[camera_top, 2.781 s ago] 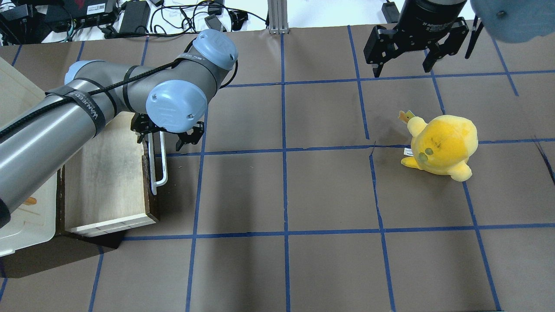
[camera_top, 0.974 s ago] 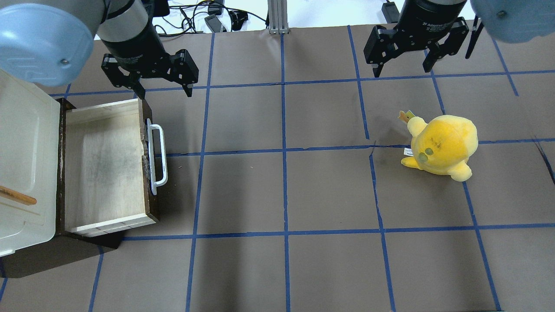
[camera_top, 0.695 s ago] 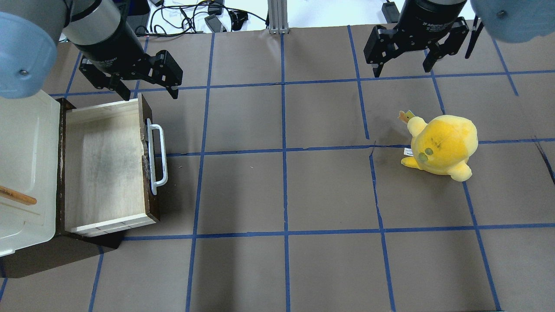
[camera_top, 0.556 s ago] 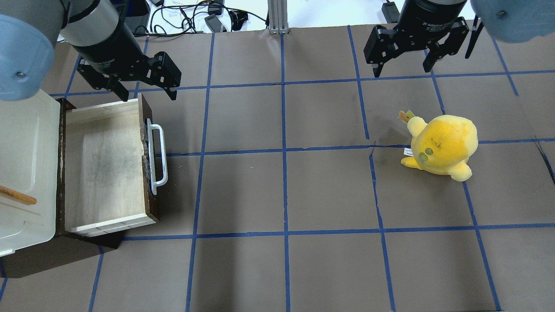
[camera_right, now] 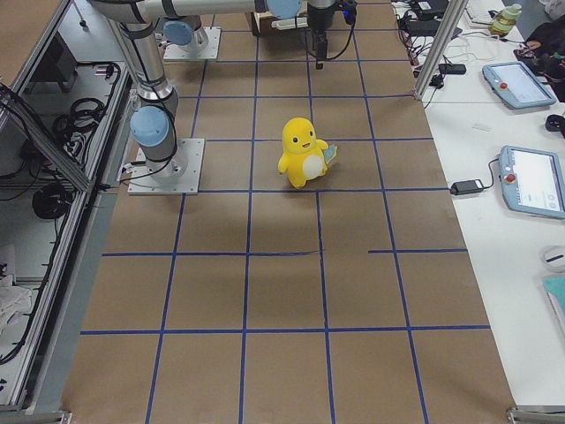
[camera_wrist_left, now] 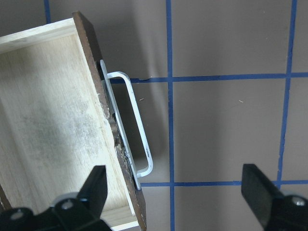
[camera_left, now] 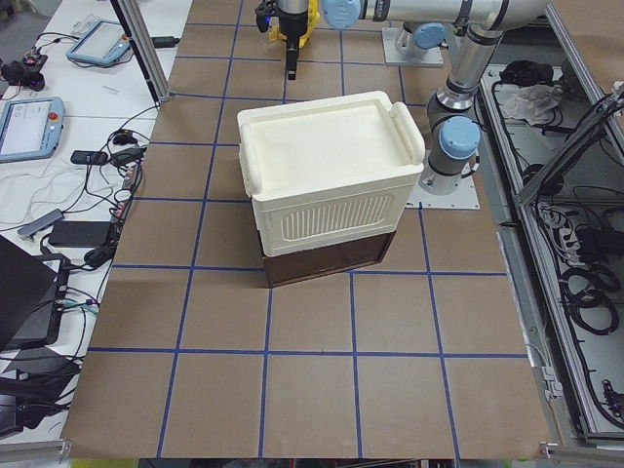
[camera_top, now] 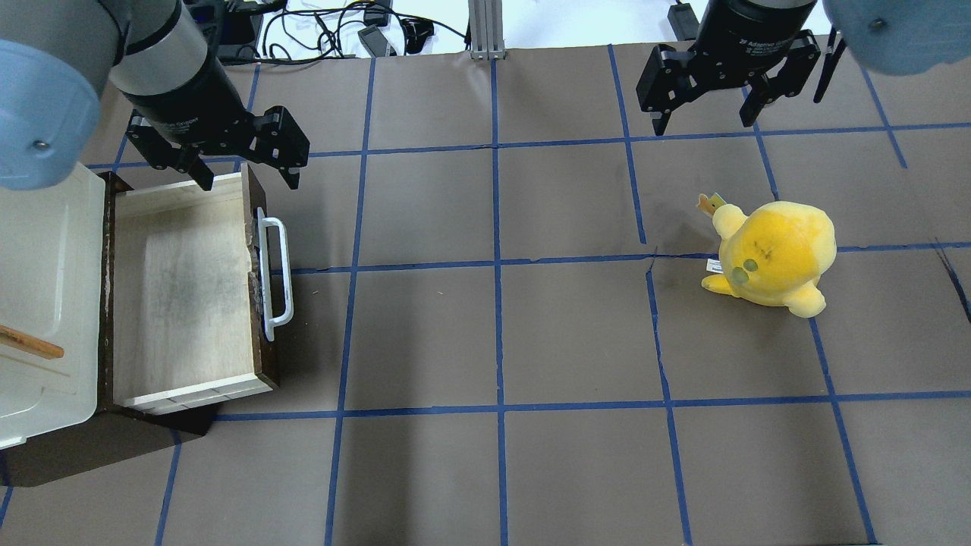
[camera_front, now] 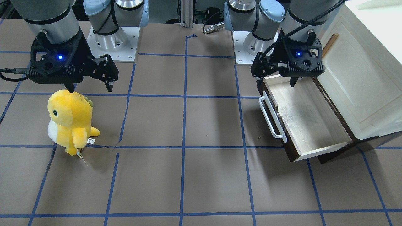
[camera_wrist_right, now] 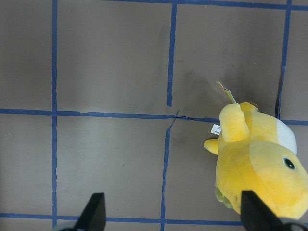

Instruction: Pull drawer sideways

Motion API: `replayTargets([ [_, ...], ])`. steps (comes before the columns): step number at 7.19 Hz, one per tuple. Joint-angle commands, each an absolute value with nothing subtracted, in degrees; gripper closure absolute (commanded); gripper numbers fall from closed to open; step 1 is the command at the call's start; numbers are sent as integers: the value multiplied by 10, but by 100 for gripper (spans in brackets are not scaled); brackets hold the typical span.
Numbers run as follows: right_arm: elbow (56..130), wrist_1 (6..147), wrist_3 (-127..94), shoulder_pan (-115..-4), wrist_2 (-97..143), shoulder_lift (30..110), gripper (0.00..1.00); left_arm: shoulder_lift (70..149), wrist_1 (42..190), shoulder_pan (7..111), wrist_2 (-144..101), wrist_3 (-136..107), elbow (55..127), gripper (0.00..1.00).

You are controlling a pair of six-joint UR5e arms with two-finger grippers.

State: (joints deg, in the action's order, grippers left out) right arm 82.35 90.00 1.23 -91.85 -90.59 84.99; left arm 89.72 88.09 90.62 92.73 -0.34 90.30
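The dark brown drawer (camera_top: 182,288) stands pulled out of the cream-white cabinet (camera_top: 45,288), showing its pale wood inside. Its white bar handle (camera_top: 277,277) faces the table's middle. My left gripper (camera_top: 250,180) is open and empty, above the drawer's far front corner and apart from the handle. In the left wrist view the drawer (camera_wrist_left: 53,120) and handle (camera_wrist_left: 132,125) lie below the open fingers (camera_wrist_left: 94,185). In the front-facing view the left gripper (camera_front: 276,82) hovers over the drawer's (camera_front: 307,122) robot-side end. My right gripper (camera_top: 704,121) is open and empty at the far right.
A yellow plush toy (camera_top: 770,254) stands on the right half of the table, just in front of my right gripper (camera_front: 91,89); it also shows in the right wrist view (camera_wrist_right: 255,159). A wooden stick (camera_top: 30,343) is on the cabinet's drawer-side face. Blue tape lines grid the brown table.
My left arm has let go of the handle and risen almost straight up, then drifted slightly left. The drawer stays open in place. The right arm has not moved.
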Motion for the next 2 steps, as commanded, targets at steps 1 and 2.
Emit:
replayTargets([
  [1, 824, 900, 12, -918, -905, 850, 0, 896, 882, 907, 926, -5, 905, 0],
  [2, 824, 900, 12, -918, -906, 850, 0, 895, 882, 907, 925, -5, 905, 0],
])
